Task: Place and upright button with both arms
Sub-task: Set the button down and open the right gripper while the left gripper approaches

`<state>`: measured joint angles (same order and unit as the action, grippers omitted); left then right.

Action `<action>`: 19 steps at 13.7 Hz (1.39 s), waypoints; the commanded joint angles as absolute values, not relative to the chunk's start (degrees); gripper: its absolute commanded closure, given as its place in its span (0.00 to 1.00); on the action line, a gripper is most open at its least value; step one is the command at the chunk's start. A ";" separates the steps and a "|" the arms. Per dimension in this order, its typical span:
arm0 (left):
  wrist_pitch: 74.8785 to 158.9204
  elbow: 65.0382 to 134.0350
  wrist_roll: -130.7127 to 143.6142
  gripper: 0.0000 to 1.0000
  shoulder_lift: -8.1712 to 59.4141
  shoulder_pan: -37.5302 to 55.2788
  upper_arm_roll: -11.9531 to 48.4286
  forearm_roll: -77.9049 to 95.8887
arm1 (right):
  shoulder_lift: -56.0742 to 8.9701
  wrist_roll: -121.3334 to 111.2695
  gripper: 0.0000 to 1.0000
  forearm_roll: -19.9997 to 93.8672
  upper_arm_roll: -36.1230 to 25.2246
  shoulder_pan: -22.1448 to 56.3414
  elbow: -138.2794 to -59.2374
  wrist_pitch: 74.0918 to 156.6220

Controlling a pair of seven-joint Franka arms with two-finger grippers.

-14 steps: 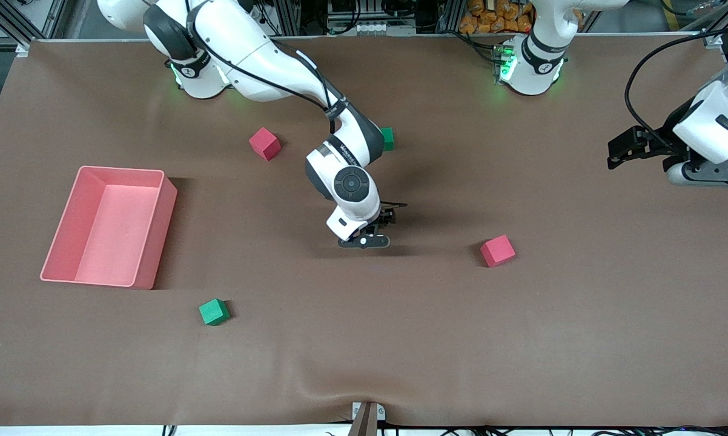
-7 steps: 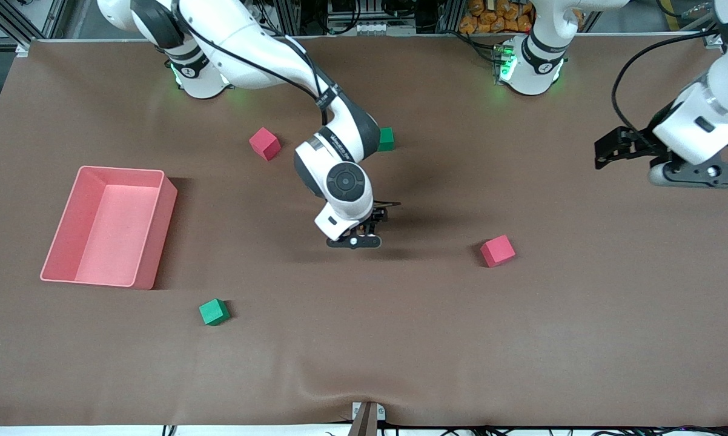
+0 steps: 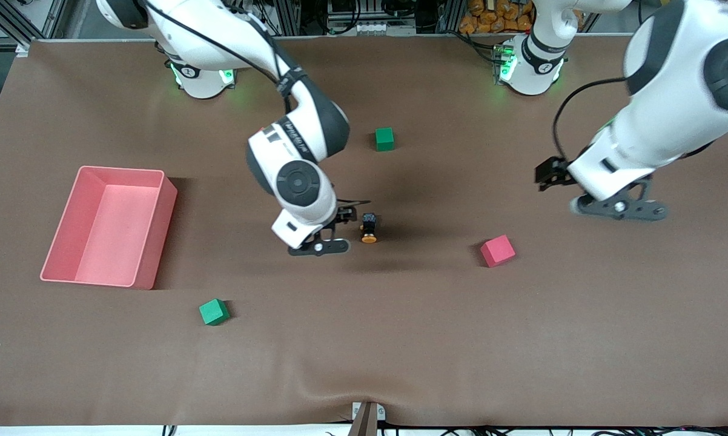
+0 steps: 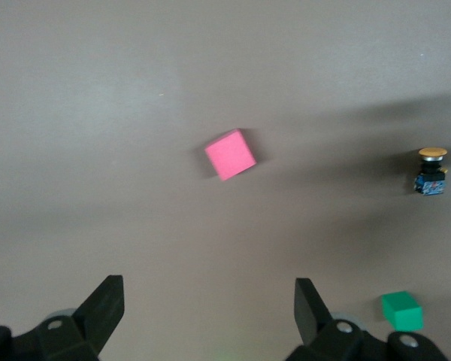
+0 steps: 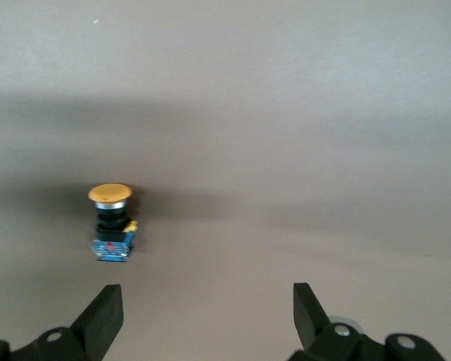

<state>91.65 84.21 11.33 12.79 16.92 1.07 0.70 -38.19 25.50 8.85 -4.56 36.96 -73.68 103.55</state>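
- Right gripper: well up over mid-table, just beside the button on the side toward the right arm's end. Right wrist view shows both fingers spread wide with only bare table between them; holds nothing, touches nothing.
- Left gripper: up over the table toward the left arm's end, above the ground between the near red cube and the left arm's base. Left wrist view shows its fingers wide apart, empty.
- Button: one only. It lies on its side on the brown table cover, clear of both grippers. Orange cap points toward the front camera, black body with a blue end points toward the arm bases. It sits nearer to the front camera than the green cube by the bases, and between the right gripper and the near red cube.
- Arms: two, both white with green-lit bases.
- Red cubes in view: one, near the button, toward the left arm's end.
- Green cubes: two; the second lies nearer to the front camera, close to the bin.
- Pink bin: one, open top, nothing inside, at the right arm's end of the table.
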 commanded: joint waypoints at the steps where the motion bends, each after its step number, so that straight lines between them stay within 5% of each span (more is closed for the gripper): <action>1: 92.45 78.94 16.51 0.00 18.18 20.03 0.88 0.53 | -31.13 20.23 0.00 8.09 -3.78 33.67 -81.71 103.45; 15: 106.60 74.53 27.24 0.00 36.02 31.01 1.14 3.60 | -12.84 5.81 0.00 6.68 -3.96 20.22 -112.57 118.03; 19: 112.04 72.60 31.01 0.00 40.95 33.83 1.23 4.30 | -9.76 5.54 0.00 6.59 -3.96 18.46 -122.31 128.72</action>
